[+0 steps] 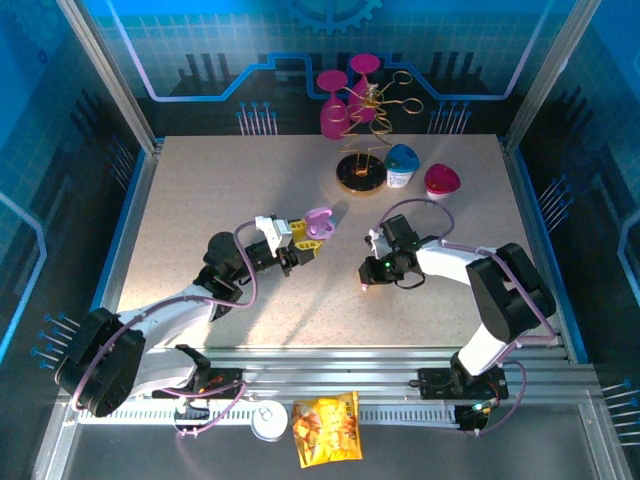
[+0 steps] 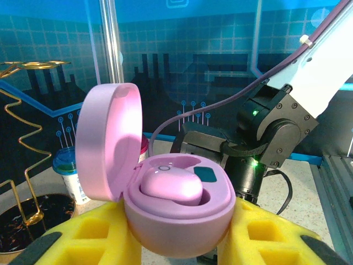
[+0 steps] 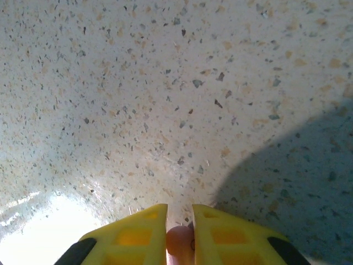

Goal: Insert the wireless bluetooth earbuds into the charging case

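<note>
My left gripper (image 1: 303, 245) is shut on a lilac charging case (image 1: 318, 224) and holds it well above the table, near the middle. Its yellow fingers (image 2: 94, 232) press both sides of the case body (image 2: 176, 226). The lid (image 2: 105, 149) stands open to the left. One lilac earbud (image 2: 171, 185) lies in the near socket; the socket behind it looks empty. My right gripper (image 1: 368, 283) points down close to the tabletop, right of the case. Between its yellow fingers (image 3: 132, 237) sits a small pinkish earbud (image 3: 179, 244), and the fingers are not yet shut on it just above the speckled table (image 3: 165, 99).
A gold wire stand (image 1: 362, 150) with pink glasses (image 1: 333, 108) is at the back. Beside it lie a blue-lidded tub (image 1: 402, 165) and a pink-lidded tub (image 1: 441, 181). An orange snack packet (image 1: 326, 428) and a white disc (image 1: 268, 420) sit on the rail in front.
</note>
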